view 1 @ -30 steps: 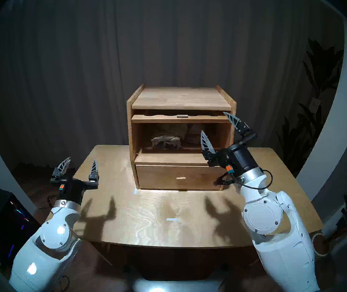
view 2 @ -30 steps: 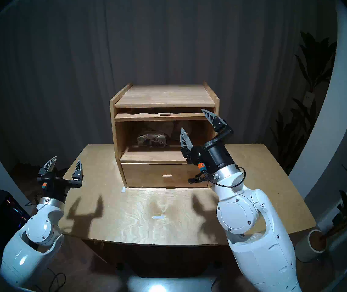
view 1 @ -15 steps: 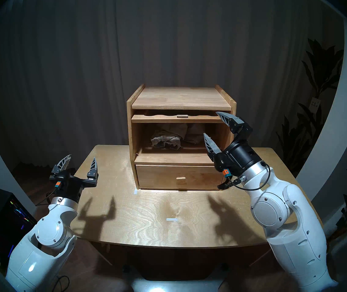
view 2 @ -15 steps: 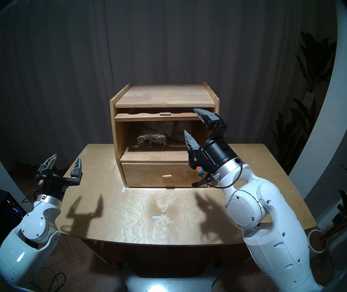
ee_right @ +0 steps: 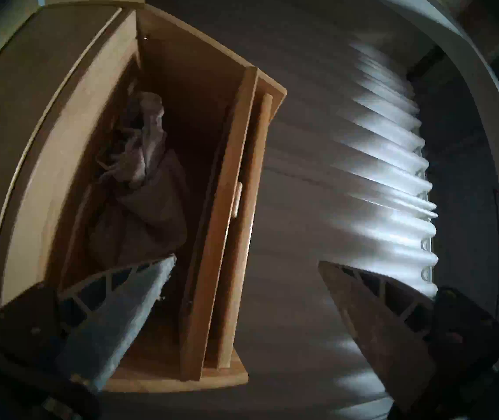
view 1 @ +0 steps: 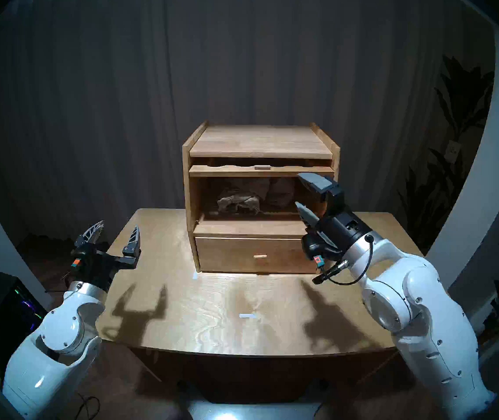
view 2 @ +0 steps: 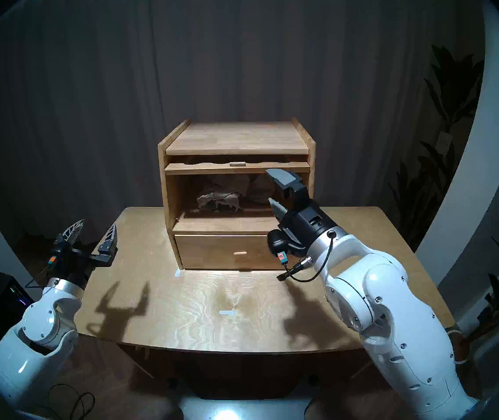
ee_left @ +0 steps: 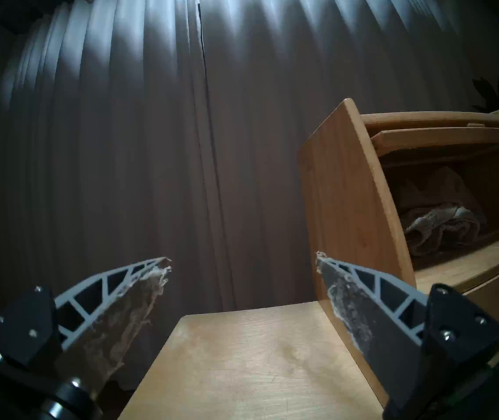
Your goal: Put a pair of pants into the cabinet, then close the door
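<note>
Wooden cabinet (view 1: 261, 146) stands at the table's (view 1: 211, 325) far edge; the pair of pants (view 1: 239, 202) lies bunched inside its upper compartment, the door (view 1: 260, 170) raised under the top. Since the earlier frame, the right gripper (view 1: 304, 192) has rolled and dropped lower before the compartment's right side, fingers spread and empty. The left gripper (view 1: 116, 230) remains spread and empty over the table's left edge.

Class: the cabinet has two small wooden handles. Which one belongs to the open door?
The upper handle, on the door slid up under the cabinet top. The lower knob sits on the shut drawer.
</note>
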Controlling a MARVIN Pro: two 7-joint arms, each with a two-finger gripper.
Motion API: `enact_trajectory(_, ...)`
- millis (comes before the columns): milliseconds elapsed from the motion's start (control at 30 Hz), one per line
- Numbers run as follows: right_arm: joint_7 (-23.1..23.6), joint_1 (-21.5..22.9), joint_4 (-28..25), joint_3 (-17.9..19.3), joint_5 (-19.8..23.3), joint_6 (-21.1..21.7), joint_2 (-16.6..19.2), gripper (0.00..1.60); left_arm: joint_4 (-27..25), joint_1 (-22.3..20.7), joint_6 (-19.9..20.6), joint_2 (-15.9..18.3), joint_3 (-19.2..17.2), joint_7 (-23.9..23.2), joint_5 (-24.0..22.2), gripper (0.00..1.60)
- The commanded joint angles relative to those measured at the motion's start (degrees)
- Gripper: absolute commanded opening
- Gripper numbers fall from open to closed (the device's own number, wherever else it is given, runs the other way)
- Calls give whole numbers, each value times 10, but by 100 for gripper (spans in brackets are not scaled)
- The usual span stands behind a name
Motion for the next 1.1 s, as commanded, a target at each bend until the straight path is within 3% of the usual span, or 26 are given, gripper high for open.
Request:
enact_trajectory(0, 13, -3, 9, -33, -49, 35, -19, 160, -14, 11, -14, 17, -23, -33, -29, 160)
enact_trajectory(300, 23, 22, 56, -65, -105, 97, -60, 160, -16, 32, -21, 31, -47, -89, -81, 160)
enact_trajectory(567, 2, 69, 19, -123, -151, 117, -96, 160, -14, 44, -22, 38, -62, -126, -115, 160)
enact_trajectory(967, 5, 89, 57, -98, -241, 225, -132, 160, -12, 70, -24, 54, -96, -204, -182, 160)
enact_trajectory(1067, 5, 94, 75, -110, -269, 253, -148, 160, -10, 79, -23, 59, -108, -232, -205, 160)
